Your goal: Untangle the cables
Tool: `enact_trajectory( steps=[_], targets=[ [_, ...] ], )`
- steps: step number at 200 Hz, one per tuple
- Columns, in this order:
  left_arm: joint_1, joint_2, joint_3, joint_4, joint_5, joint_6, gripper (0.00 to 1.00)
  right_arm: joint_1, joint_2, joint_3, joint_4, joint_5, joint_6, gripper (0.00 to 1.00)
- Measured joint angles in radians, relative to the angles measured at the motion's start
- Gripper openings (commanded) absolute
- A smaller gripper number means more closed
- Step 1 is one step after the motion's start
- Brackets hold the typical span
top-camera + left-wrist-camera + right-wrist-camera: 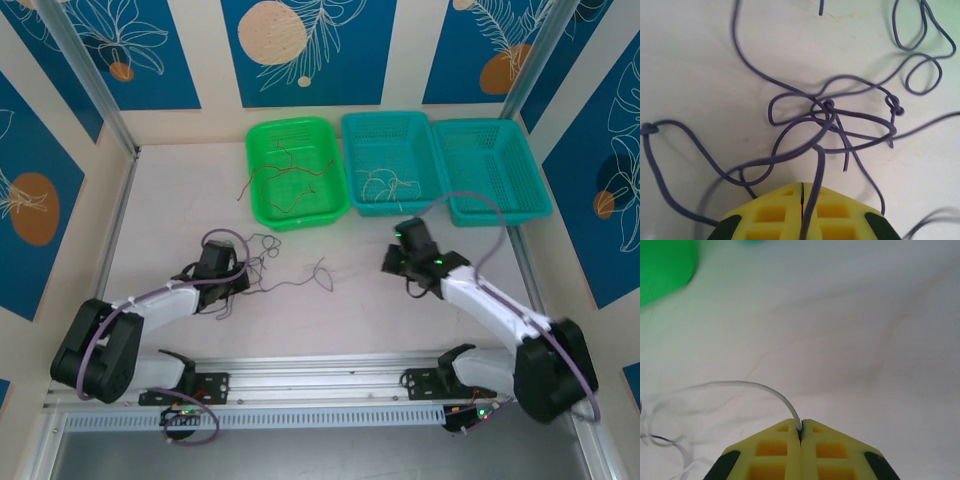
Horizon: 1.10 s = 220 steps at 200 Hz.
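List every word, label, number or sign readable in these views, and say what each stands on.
None: no readable text anywhere. The blue wall panels bear only leaf and circle drawings; the green basket, middle teal basket and right teal basket carry no labels.

Blue leaf-patterned wall panels surround a pale tabletop.

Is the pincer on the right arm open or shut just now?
Shut. In its wrist view the right pincer has both yellow fingers pressed together, with a whitish wire pinched in the seam.
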Motion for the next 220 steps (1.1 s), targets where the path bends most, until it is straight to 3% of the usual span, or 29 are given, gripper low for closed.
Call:
enact_trajectory(
  steps=[51, 65, 85, 97, 116, 139, 161, 189, 220],
  targets=[
    [0.023, -0.084, -0.001, -0.078, -0.11, -0.007, 0.0, -0.348, -0.32, -0.048, -0.096, -0.088, 0.085, 0.0],
    [0.028, -0.106, -0.001, -0.096, -0.127, -0.006, 0.16, -0.421, -0.349, -0.048, -0.115, -0.139, 0.097, 0.0],
    [0.032, -0.143, -0.001, -0.096, -0.088, 0.006, 0.46, -0.475, -0.355, -0.04, -0.134, -0.23, 0.108, 0.0],
    [0.031, -0.176, 0.001, -0.085, -0.032, 0.018, 0.59, -0.475, -0.351, -0.029, -0.131, -0.302, 0.112, 0.0],
    [0.019, -0.258, 0.007, -0.052, 0.038, 0.028, 0.71, -0.454, -0.345, 0.006, -0.117, -0.41, 0.115, 0.0],
    [-0.039, -0.362, 0.047, -0.009, 0.064, 0.048, 0.73, -0.386, -0.327, 0.071, -0.095, -0.488, 0.113, 0.0],
    [-0.161, -0.394, 0.097, 0.077, 0.082, 0.092, 0.72, -0.296, -0.311, 0.142, -0.08, -0.522, 0.098, 0.0],
    [-0.312, -0.254, 0.168, 0.155, 0.116, 0.141, 0.72, -0.226, -0.298, 0.212, -0.074, -0.543, 0.084, 0.0],
    [-0.374, 0.011, 0.237, 0.174, 0.194, 0.19, 0.72, -0.201, -0.295, 0.282, -0.072, -0.56, 0.08, 0.0]
  ],
)
